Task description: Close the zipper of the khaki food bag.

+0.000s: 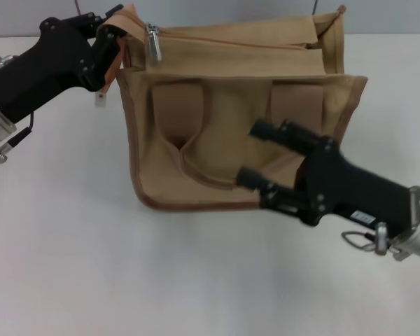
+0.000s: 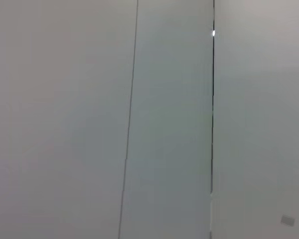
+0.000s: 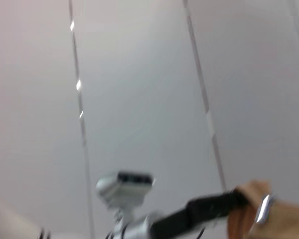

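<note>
The khaki food bag stands on the white table, its front panel with two strap tabs and a drooping handle facing me. The zipper runs along the top, and its silver pull tab hangs at the bag's left end. My left gripper is shut on the bag's top left corner, just beside the pull. In front of the lower right of the bag, my right gripper is open with nothing between its fingers. The right wrist view shows the bag corner, the pull tab and the left arm.
The bag's top gapes at its right end. A small white tag hangs under the left gripper. White table spreads in front of and to the left of the bag. The left wrist view holds only pale wall panels.
</note>
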Controlling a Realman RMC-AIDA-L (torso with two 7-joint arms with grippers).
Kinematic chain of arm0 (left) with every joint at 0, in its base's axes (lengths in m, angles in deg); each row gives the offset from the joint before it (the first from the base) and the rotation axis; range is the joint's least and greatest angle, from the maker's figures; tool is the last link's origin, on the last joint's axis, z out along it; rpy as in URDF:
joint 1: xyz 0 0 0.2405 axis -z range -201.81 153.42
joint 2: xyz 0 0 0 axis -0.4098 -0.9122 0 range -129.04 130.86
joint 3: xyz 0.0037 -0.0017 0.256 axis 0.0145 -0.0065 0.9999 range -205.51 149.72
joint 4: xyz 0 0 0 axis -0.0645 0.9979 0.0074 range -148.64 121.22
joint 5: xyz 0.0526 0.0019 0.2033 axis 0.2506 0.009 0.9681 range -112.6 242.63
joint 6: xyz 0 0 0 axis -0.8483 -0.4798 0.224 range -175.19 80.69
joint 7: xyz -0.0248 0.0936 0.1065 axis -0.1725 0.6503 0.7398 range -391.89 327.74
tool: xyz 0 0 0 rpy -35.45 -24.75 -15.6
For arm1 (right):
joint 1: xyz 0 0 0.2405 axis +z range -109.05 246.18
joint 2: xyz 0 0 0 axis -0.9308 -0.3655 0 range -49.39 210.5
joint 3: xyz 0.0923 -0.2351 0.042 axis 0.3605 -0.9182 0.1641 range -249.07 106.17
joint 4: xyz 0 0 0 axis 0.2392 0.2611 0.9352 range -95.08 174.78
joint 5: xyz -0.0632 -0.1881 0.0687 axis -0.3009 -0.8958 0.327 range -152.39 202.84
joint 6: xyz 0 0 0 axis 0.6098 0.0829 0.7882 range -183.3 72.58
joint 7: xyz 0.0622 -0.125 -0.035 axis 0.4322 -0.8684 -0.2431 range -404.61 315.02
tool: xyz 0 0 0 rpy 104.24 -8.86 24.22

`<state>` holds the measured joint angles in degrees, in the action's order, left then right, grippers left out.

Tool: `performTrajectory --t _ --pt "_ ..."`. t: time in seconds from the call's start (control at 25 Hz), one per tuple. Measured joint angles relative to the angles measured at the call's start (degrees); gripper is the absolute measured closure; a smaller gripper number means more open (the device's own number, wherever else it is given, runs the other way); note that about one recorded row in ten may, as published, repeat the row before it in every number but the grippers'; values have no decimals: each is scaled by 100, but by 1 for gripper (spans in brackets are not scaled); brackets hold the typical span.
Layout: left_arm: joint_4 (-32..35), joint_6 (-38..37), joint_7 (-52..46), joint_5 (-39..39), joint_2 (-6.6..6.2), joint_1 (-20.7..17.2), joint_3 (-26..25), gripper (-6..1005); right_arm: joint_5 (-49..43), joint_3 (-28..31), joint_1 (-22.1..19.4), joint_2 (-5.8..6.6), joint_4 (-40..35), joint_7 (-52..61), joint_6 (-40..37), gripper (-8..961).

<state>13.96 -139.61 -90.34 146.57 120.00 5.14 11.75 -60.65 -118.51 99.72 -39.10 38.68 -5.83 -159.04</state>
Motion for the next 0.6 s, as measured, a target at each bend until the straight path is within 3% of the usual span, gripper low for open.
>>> performTrajectory --t 0.08,0.28,0.6 --pt "-10 -53 -208 -13 1 82 25 970 0 465 7 -4 1 286 -66 258" --pt "-22 -110 -552 -43 8 407 153 969 1 964 231 13 -145 1392 -13 259" --pt "-295 -33 -544 -185 9 570 286 968 1 1007 750 1 -429 2564 409 262"
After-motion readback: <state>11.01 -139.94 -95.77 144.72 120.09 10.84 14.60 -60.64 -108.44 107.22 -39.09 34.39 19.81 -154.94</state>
